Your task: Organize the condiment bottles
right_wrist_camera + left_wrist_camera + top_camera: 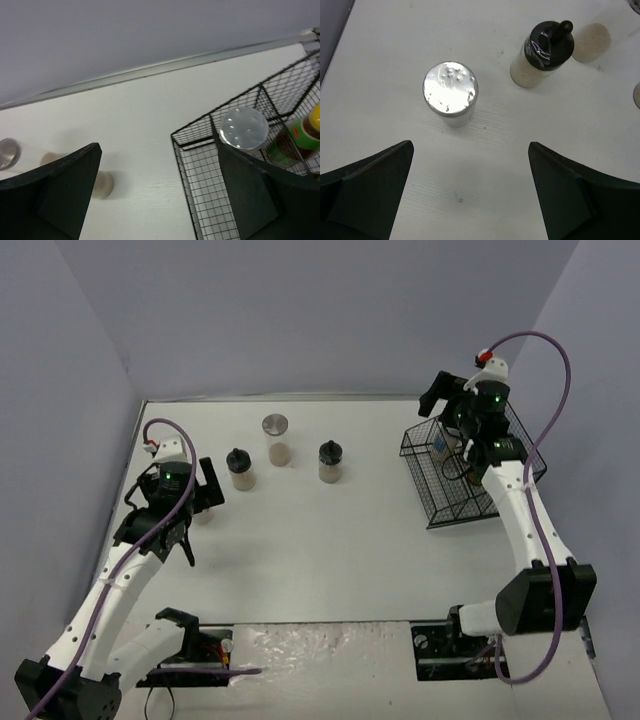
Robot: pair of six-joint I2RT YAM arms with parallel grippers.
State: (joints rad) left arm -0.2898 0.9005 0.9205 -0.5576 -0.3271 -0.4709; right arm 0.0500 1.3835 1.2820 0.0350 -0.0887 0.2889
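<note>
My left gripper (470, 145) (178, 528) is open above the table, and a silver-lidded shaker (450, 95) stands upright just beyond its fingertips. A black-lidded beige jar (542, 50) (240, 468) is further right. Another silver-lidded shaker (277, 438) and a second black-lidded jar (331, 460) stand mid-table. My right gripper (159, 150) (452, 415) hangs open over the far left corner of the black wire basket (195, 132) (435, 512). Inside the basket are a silver-lidded shaker (244, 128), right at my right finger (250, 190), and a yellow-capped sauce bottle (305, 132).
Grey walls close the table at the back and on both sides. The arm bases and their cables sit along the near edge (320, 640). The basket stands at the right, tilted against the right arm's side of the table.
</note>
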